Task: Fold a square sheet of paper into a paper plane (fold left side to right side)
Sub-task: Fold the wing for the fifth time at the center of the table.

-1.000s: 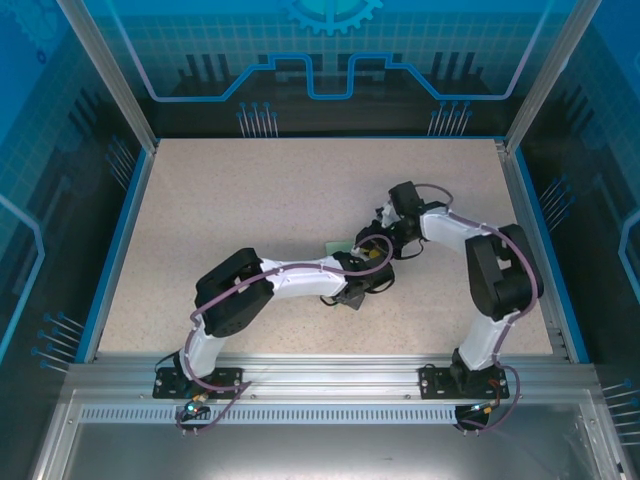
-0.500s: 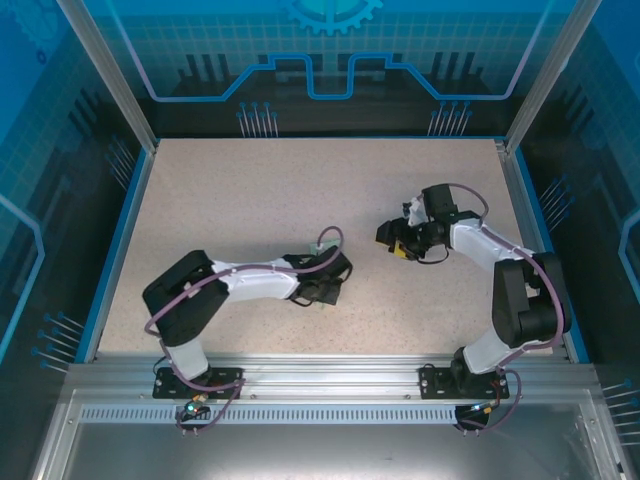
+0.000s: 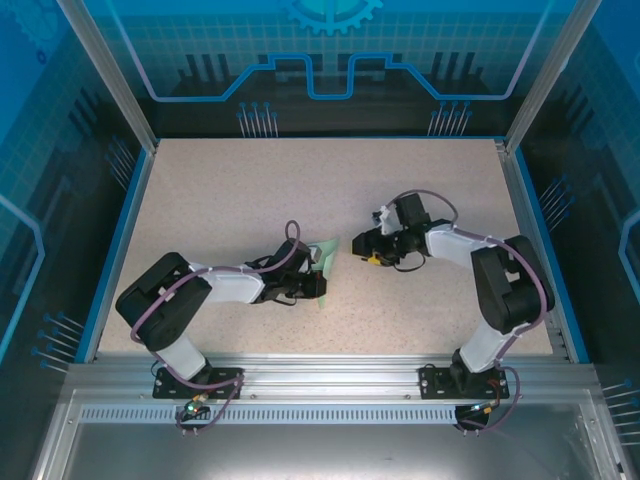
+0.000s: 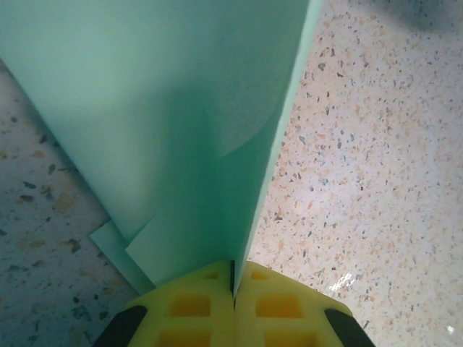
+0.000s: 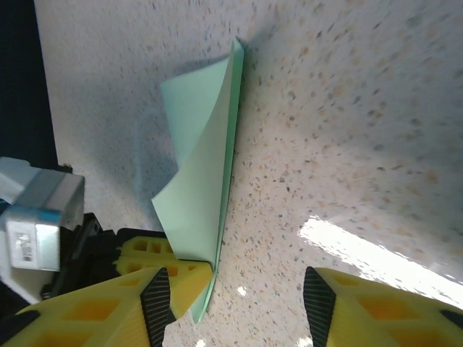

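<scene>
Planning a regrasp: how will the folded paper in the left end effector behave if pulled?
Likely floppy: one flap of the folded paper curls away from the crease. Probably very light, as the left end effector pinches just one end and it juts out straight. The creased edge looks stiffest.

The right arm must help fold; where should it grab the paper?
Probably the straight creased edge near the free tip of the folded paper, from the right; the left jaws clamp the other end and its flap curls leftward.
</scene>
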{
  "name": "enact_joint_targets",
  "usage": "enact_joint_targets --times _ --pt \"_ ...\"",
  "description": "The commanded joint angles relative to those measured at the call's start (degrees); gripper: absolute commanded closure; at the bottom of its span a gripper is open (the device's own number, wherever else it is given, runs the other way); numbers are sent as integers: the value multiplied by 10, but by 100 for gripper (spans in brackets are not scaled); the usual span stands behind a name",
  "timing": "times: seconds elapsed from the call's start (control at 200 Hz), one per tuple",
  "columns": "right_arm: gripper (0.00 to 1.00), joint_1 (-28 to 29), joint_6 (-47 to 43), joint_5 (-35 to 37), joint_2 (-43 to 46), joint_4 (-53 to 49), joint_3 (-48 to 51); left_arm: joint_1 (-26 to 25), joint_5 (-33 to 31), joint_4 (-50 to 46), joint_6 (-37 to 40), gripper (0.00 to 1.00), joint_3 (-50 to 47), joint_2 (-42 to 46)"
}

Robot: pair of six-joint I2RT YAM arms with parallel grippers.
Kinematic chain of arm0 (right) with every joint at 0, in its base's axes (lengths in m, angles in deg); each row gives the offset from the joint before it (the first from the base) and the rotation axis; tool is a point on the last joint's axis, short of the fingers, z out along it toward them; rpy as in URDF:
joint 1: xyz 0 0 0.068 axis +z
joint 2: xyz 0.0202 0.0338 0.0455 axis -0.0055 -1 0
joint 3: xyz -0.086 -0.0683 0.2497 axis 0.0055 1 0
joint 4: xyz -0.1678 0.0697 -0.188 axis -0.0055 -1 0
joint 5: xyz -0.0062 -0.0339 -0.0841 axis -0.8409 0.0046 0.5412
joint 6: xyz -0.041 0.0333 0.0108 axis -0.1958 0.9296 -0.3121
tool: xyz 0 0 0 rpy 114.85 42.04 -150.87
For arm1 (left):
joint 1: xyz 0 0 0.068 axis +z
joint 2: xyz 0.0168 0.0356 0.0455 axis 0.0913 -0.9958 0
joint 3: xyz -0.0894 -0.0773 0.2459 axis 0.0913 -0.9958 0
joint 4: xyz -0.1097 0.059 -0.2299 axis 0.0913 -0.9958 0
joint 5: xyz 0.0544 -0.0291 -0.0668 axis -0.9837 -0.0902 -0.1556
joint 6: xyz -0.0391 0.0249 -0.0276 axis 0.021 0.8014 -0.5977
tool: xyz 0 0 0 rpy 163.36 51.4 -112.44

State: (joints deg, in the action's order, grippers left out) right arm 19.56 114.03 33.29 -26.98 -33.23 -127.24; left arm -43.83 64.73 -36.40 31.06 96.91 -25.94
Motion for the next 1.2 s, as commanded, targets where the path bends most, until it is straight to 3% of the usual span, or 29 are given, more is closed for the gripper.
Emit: enact_joint_targets --times 0.0,0.66,0.985,1.196 --pt "49 24 -4 2 -28 11 -34 15 47 52 -24 100 -22 -4" --pt "66 91 17 23 -141 -30 -131 40 71 108 -50 100 -57 -3" --pt "67 108 23 29 -177 -37 -160 48 83 125 -58 100 -62 -13" --pt "67 110 17 46 -192 -69 -172 50 90 124 -56 89 -60 -14"
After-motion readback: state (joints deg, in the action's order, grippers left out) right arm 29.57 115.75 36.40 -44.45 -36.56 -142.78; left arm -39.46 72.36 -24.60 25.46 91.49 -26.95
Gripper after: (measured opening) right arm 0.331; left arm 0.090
